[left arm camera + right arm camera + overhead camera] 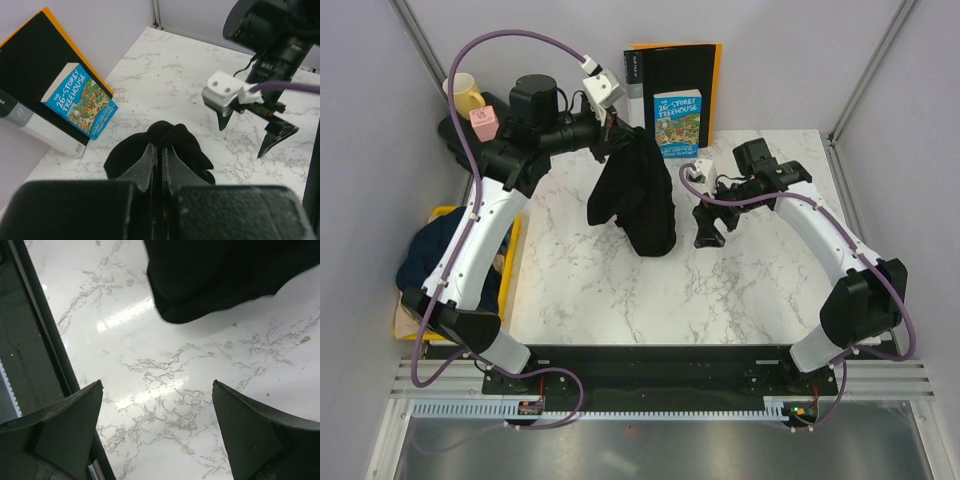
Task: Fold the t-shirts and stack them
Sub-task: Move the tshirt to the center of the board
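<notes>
At the worktop (620, 290) centre, the right gripper (706, 238) is hovering with fingers spread wide, just beside the black tee (642, 200). Toward the far edge, the left gripper (618, 132) is pinching the tee's top, dangling it.

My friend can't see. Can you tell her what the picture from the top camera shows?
The left gripper, shut, holds a soft black t-shirt up so it hangs over the white marble table. The right gripper is open just beside it, holding nothing. A blue paperback book stands before a black binder with an orange back.
</notes>
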You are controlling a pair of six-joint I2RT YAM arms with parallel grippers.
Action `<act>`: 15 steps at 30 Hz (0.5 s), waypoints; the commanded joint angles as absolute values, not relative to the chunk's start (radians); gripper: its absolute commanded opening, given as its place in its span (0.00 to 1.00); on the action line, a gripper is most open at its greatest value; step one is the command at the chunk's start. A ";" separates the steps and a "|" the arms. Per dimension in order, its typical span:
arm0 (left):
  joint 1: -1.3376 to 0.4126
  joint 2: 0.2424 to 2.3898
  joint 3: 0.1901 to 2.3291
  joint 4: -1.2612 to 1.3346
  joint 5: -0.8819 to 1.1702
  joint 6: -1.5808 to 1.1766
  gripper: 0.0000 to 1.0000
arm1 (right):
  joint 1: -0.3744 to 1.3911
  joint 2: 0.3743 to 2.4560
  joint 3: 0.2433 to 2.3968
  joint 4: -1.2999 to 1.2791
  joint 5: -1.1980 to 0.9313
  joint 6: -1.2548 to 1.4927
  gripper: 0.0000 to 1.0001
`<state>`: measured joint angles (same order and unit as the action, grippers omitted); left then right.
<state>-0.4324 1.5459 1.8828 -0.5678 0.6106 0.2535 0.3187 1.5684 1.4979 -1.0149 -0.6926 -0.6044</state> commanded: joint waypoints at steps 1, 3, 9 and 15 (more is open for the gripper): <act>-0.436 1.528 1.977 -0.476 0.661 0.222 0.02 | 0.330 1.592 1.473 -0.743 -0.634 -0.574 0.98; -0.436 1.513 1.982 -0.488 0.707 0.218 0.02 | 0.330 1.649 1.514 -0.692 -0.583 -0.528 0.98; -0.437 1.482 2.031 -0.612 0.769 0.276 0.02 | 0.324 1.729 1.629 -0.626 -0.499 -0.515 0.98; -0.436 1.411 2.006 -0.724 0.756 0.357 0.02 | 0.293 1.779 1.718 -0.626 -0.558 -0.534 0.98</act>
<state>-0.4335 1.4956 1.9762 -0.6880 0.7181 0.2886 0.3107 1.7618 1.6299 -0.6724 -0.5194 -0.5285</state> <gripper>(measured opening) 0.035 0.982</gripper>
